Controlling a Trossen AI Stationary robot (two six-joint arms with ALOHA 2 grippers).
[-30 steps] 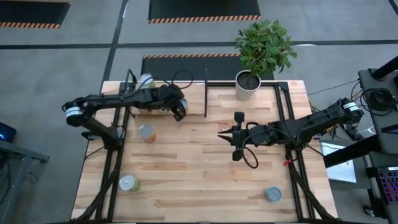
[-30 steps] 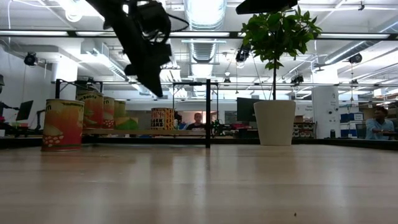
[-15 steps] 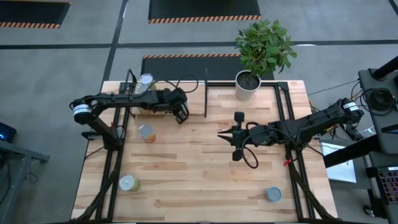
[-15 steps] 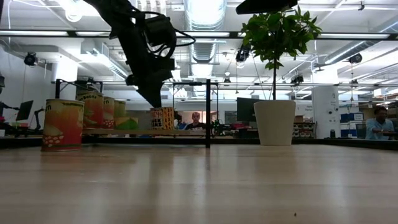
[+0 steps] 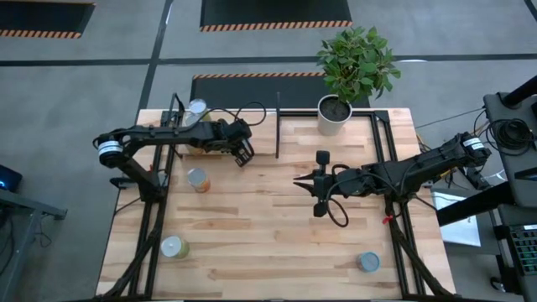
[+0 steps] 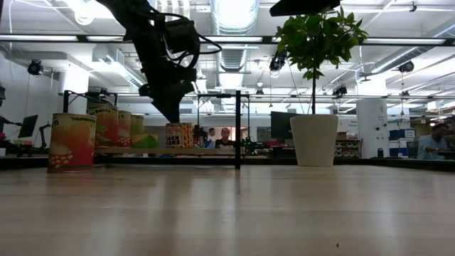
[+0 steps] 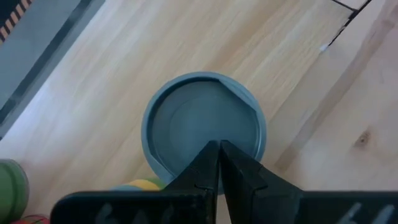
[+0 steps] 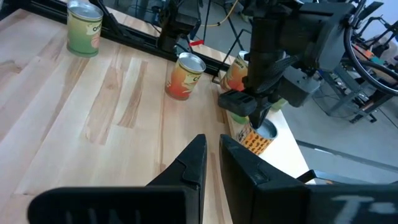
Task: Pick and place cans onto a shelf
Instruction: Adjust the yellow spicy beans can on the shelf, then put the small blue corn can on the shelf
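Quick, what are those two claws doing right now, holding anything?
Left gripper: closed, empty, above a blue-topped can on the shelf.
Right gripper: closed, empty, mid-table.

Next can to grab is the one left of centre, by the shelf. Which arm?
Left. Its tool hangs shut at the shelf edge, beside that can. The right tool, also shut, sits mid-table, farther off.

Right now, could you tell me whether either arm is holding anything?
Neither. The left gripper hangs shut above a blue-grey can on the shelf; the right gripper is shut, empty.
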